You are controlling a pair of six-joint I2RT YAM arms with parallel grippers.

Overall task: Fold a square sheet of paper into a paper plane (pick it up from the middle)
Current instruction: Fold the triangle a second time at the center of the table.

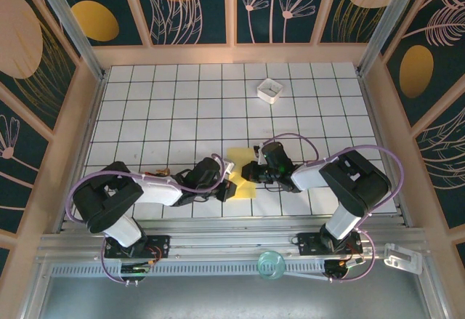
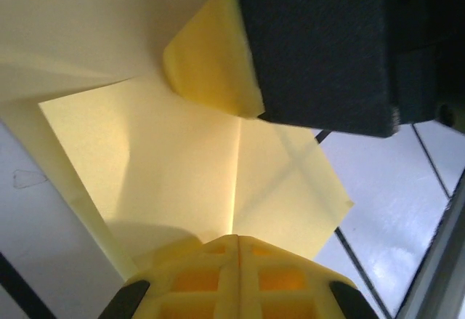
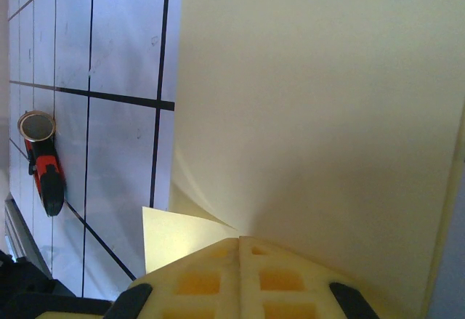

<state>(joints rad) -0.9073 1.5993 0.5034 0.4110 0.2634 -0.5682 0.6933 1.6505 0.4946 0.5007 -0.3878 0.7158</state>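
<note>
Left pincer (image 2: 238, 239) clamped on creased square sheet of paper (image 2: 182, 166) from left, right pincer (image 3: 240, 240) clamped on it from right, over near-centre tabletop (image 1: 182, 108)

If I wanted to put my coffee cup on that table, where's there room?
The far-left tiles, between the back wall and the left arm, are bare; so is the corner right of the white box. The front middle is crowded: the right arm meets the left over the yellow paper.
</note>
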